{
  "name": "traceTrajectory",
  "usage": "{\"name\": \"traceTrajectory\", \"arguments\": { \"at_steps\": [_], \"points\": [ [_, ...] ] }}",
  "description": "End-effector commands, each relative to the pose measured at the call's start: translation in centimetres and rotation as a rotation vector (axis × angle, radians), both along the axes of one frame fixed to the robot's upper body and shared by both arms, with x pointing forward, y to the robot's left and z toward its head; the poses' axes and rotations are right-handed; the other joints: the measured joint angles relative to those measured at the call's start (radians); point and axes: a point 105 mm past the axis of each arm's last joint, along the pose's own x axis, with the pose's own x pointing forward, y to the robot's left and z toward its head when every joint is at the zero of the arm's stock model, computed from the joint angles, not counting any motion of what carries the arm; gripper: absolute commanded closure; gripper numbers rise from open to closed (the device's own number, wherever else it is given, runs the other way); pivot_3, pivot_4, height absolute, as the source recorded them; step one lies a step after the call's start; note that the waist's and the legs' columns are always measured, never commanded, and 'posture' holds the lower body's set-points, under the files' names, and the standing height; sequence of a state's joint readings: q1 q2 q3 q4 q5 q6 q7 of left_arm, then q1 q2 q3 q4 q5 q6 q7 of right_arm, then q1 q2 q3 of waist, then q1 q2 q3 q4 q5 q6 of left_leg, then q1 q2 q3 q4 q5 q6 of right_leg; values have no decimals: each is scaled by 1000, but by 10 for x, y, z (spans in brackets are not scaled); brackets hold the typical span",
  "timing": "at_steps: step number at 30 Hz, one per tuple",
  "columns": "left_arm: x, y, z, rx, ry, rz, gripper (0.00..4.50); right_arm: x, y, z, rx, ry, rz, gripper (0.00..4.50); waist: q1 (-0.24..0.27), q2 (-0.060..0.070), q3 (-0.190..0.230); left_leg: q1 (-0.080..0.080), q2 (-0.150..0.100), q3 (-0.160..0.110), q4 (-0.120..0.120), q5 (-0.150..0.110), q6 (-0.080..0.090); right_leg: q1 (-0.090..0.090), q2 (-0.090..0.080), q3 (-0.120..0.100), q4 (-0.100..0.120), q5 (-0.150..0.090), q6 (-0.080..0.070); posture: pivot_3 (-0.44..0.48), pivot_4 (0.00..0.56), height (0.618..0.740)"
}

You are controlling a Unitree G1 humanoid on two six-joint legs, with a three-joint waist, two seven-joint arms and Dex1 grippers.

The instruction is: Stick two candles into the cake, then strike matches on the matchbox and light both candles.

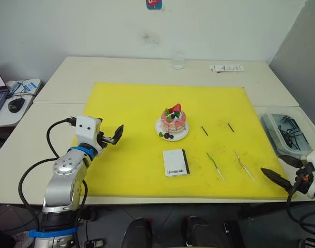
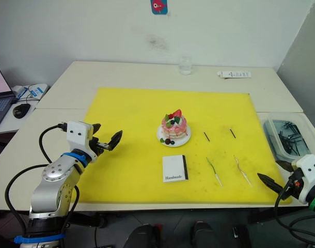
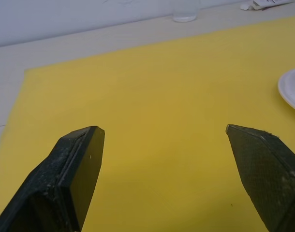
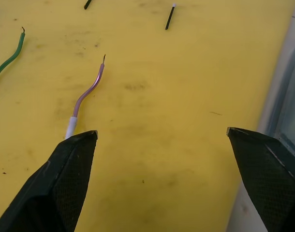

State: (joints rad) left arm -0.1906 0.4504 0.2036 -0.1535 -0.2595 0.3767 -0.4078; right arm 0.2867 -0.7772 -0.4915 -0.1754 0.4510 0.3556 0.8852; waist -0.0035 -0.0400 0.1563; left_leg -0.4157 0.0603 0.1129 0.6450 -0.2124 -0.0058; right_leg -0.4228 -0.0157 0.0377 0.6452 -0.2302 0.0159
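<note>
Fingers of your right gripper were spread empty just beside the thin curved pinkish candle, lying lengthwise toward them; your left gripper, also released, sat well apart.

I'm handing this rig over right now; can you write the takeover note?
Left gripper: jaws open, empty, over the yellow mat left of the cake.
Right gripper: jaws open, empty, at the mat's near right corner, beside the clear bin.
Both candles lie flat near the matchbox; both matches lie right of the cake.
Done: nothing.
Left: plant candles, strike matches, light both.
</note>
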Motion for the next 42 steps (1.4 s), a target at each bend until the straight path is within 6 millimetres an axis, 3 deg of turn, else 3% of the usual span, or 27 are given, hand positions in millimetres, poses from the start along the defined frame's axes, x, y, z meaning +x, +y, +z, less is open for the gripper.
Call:
{"name": "traceTrajectory", "arguments": {
  "at_steps": [1,5,10,16,21,30,34,39,42],
  "points": [
    [-9,-11,25,-25,-29,-110,44,4,2,17,-32,-62,31,0,-1,0,0,0,0,0,0,0,0,0,0,0,0,0,0,0,150,740],
    [-34,-32,44,-216,77,-329,44,12,13,23,-57,-57,98,0,-5,0,1,0,0,1,0,0,0,-1,0,0,0,0,0,0,150,740],
    [-61,-51,48,-459,361,-526,44,15,36,27,-61,-38,204,0,-5,0,1,0,1,-2,0,0,0,-1,0,-1,1,-1,-1,0,150,740],
    [-95,-80,41,-698,743,-740,44,23,87,40,-70,-43,404,0,-8,-1,2,0,1,-3,0,0,0,-1,0,-1,2,-1,-2,0,150,740],
    [-97,-91,28,-730,916,-766,44,23,122,48,-71,-66,546,0,-3,-2,3,0,0,-3,0,0,0,-1,0,-1,1,-2,-2,0,150,740],
    [-86,-74,31,-751,939,-724,44,28,122,56,-44,-75,502,0,0,-6,5,-1,-1,-1,0,0,0,-1,-2,-2,0,-2,-3,0,150,740],
    [-100,-88,51,-693,891,-881,44,23,101,53,-71,-9,426,0,3,-6,6,-1,-1,-2,0,0,-1,-2,-3,-1,0,-3,-4,0,150,740],
    [-142,-114,76,-459,789,-1164,44,7,75,49,-41,121,276,0,5,-7,6,-3,-1,-2,0,-1,-2,-2,-4,-1,-1,-3,-5,0,150,740],
    [-148,-128,67,-192,614,-1217,44,-8,69,36,-36,155,220,0,5,-6,6,-2,-2,-2,-2,-1,-2,-2,-4,-1,-1,-5,-4,0,150,740]
  ]
}}
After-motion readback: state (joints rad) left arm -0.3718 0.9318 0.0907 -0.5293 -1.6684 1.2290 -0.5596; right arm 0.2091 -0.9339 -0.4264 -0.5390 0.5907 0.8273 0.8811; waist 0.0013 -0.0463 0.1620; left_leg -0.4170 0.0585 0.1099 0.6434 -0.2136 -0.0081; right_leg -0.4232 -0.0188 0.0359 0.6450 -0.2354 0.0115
